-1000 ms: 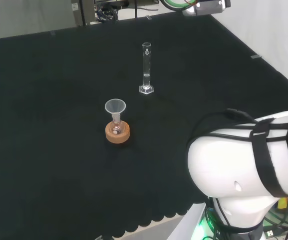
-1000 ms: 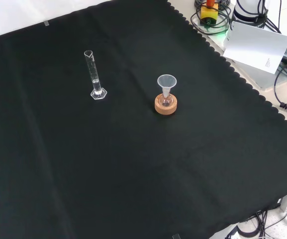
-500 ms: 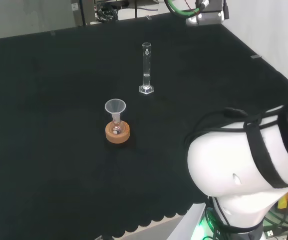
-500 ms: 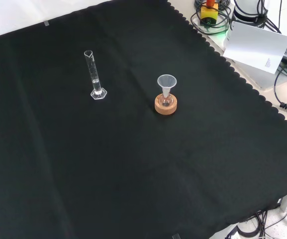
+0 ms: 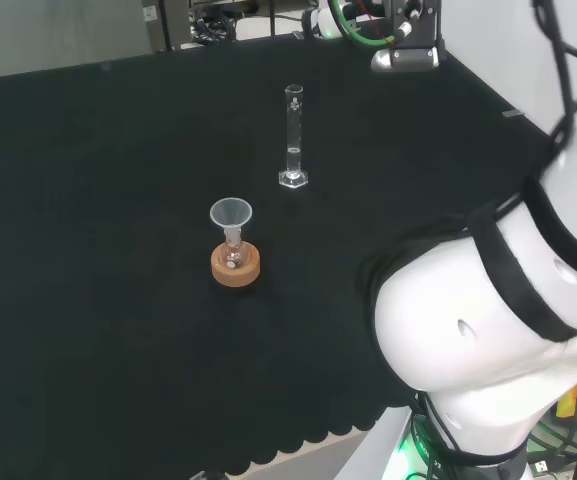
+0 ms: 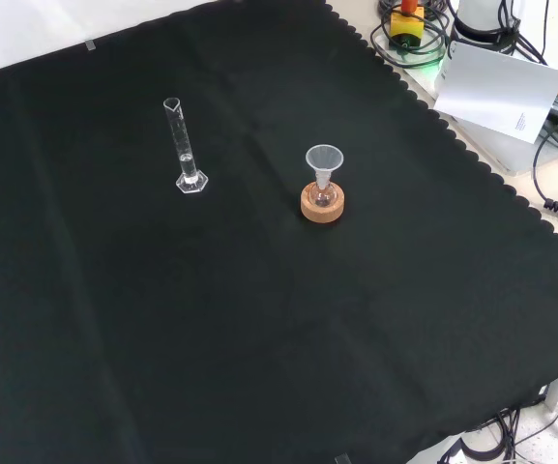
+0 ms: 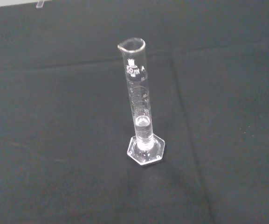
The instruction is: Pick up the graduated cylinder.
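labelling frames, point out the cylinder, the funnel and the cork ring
cylinder [image 7: 141, 112], wrist view, on the tube's middle
funnel [image 6: 324, 158], front view, on its cone
cork ring [image 5: 236, 268], head view, on its front rim

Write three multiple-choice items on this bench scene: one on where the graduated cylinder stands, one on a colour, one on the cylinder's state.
1. In the front view, where does the tall clear glass graduated cylinder stand relative to the clear funnel?
A. To its left
B. To its right
C. On top of it

2. What colour is the round cork ring stand under the small flask?
A. Red
B. Light brown
C. Blue

3. What state is the graduated cylinder in?
A. Lying on its side
B. Upright on its hexagonal base
C. Lifted off the black cloth

Answers:
1 A, the front view shows the cylinder left of the funnel.
2 B, the ring looks light brown in the head and front views.
3 B, the wrist view shows it upright, its base flat on the cloth.
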You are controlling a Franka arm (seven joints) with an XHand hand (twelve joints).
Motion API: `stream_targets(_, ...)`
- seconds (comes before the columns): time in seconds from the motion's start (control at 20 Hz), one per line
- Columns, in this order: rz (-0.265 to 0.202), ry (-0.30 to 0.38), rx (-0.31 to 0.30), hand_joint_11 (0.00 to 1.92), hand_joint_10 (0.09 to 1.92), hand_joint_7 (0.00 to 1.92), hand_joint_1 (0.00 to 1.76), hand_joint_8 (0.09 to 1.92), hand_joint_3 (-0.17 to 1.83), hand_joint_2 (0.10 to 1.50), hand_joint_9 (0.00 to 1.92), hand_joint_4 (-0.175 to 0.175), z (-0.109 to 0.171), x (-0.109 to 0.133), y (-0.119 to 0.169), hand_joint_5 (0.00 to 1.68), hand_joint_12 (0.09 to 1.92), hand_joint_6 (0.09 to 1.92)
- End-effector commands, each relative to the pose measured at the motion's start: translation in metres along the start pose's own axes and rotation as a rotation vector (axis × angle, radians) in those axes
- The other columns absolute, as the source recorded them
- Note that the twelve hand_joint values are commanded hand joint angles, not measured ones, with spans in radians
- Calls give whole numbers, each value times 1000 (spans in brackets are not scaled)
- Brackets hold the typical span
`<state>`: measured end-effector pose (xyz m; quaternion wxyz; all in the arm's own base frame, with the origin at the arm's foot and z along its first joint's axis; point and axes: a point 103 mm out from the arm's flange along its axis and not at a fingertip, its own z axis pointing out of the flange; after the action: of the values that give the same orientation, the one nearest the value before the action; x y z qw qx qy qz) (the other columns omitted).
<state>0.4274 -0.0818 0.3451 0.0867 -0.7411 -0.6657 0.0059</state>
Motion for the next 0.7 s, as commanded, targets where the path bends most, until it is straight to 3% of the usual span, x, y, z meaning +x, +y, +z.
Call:
stream_targets(0.05, -46, 73, -42, 102, 595, 38, 212, 478, 305, 1113, 210, 12, 24, -36, 77, 202, 1361, 87)
stream_targets(0.4, -33, 142, -16, 100, 596, 47, 233, 482, 297, 1090, 215, 10, 72, -53, 74, 201, 1360, 87)
stream_targets(0.7, -66, 190, 12, 102, 602, 58, 257, 486, 293, 1072, 233, 7, 114, -62, 69, 203, 1362, 87)
